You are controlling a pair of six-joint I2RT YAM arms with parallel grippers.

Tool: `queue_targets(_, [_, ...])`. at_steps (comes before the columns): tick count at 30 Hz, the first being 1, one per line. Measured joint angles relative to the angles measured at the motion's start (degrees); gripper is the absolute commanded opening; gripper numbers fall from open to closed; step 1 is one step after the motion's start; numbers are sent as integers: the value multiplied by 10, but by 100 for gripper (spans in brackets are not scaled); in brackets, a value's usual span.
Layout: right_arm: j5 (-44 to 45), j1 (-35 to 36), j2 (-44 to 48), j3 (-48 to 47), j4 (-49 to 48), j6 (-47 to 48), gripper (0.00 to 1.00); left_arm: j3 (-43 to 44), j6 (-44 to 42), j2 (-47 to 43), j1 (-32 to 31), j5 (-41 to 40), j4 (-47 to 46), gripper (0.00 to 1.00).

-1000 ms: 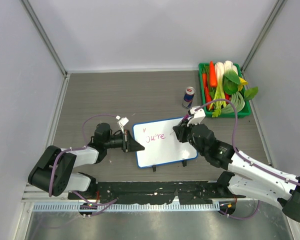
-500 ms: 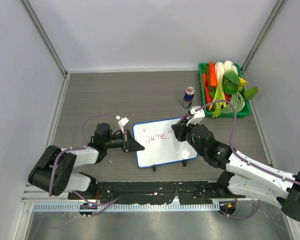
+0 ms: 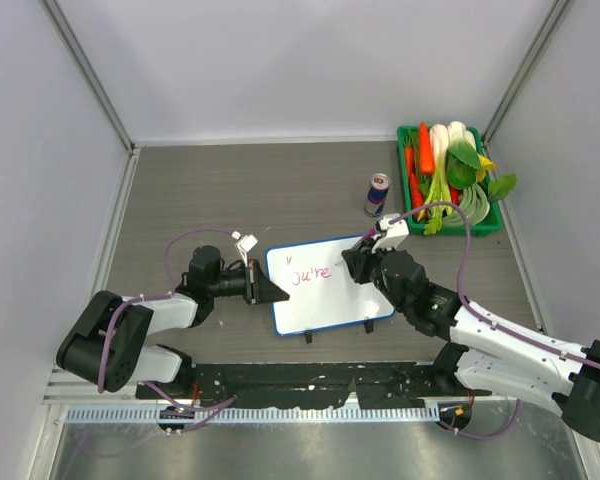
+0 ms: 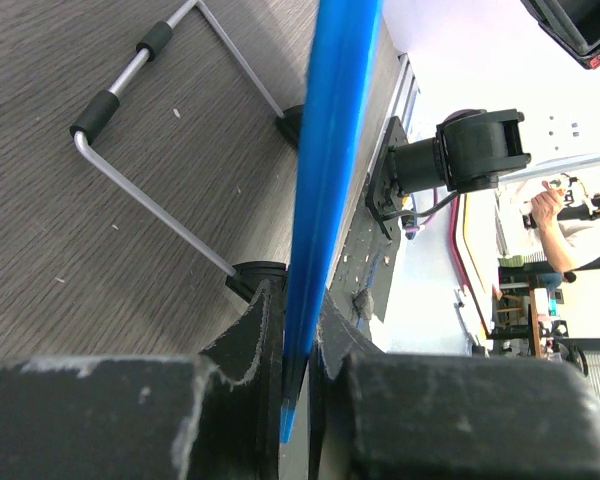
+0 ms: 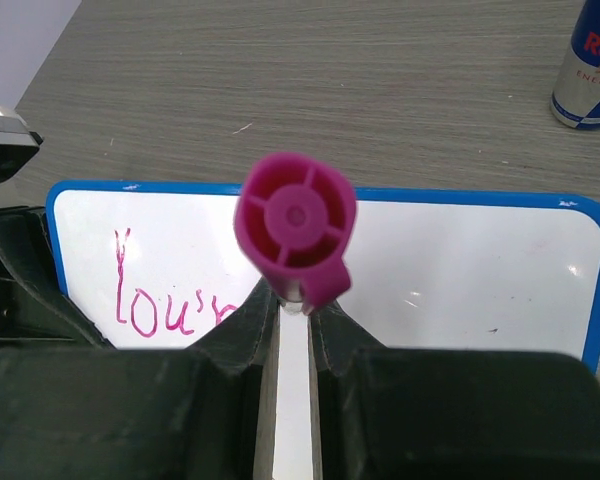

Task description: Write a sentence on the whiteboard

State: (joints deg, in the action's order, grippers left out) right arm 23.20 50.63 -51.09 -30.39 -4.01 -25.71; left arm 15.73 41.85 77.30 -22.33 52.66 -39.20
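Whiteboard entry, one word written: bracing and pen control.
Left hand (image 3: pixel 277 290), pinched on the left rim of the whiteboard (image 3: pixel 325 305) at the middle of the desk (image 3: pixel 230 190); hold firm so strokes cannot shift it. Sentence (image 3: pixel 310 273), "You're", upper left. Right hand (image 3: pixel 356 262), clamped on a magenta marker (image 5: pixel 295 225) over the board's right part; start the next word just right of the last letter, with light, even pressure.

A blue drink can (image 3: pixel 377 194) stands just beside a green tray (image 3: pixel 488 229) of vegetables (image 3: pixel 450 160).
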Motion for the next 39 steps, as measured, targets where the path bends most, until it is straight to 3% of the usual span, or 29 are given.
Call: queue_targets(39, [4, 0, 6, 21, -1, -29, 1, 0, 2, 4, 0, 3, 0, 0])
